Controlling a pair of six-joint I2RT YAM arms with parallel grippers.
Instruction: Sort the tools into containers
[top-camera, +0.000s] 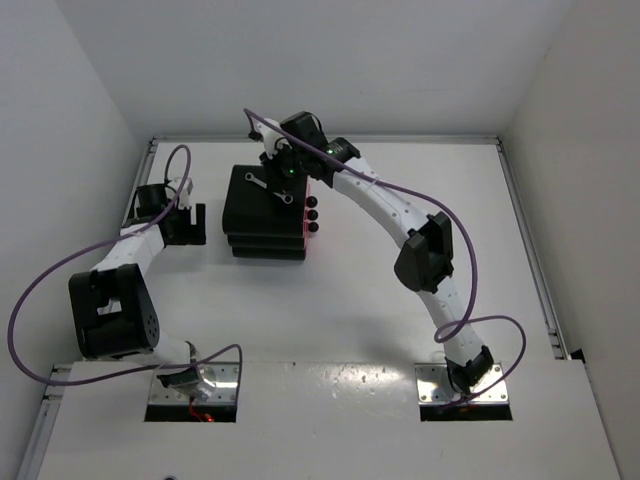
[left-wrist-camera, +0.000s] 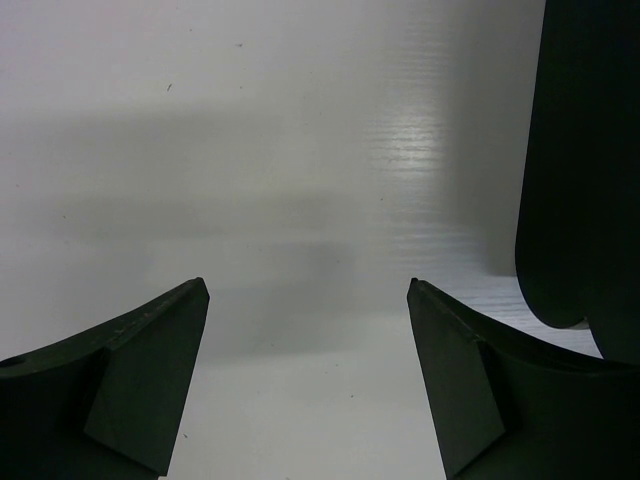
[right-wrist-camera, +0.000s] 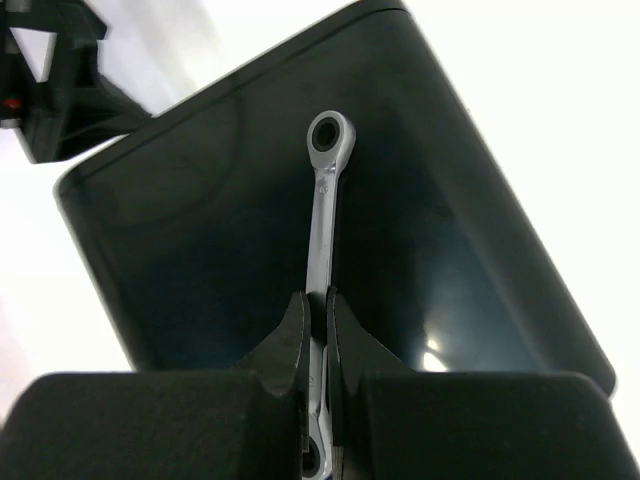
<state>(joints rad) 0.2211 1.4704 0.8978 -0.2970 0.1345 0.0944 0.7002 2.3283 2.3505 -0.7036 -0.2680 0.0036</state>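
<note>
Overhead, white walls (top-camera: 60, 100) hem the white bench (top-camera: 300, 315); the wrist view alone shows the right hand (right-wrist-camera: 315, 305) pinching the wrench (right-wrist-camera: 325, 190); the left hand (left-wrist-camera: 305, 290) gapes wide.

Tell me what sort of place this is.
Probably a robot lab test cell rather than a workshop: a white table boxed in by plain white panels, a left arm and right arm bolted at its near edge, and a black drawer unit with a silver wrench at its top.
</note>
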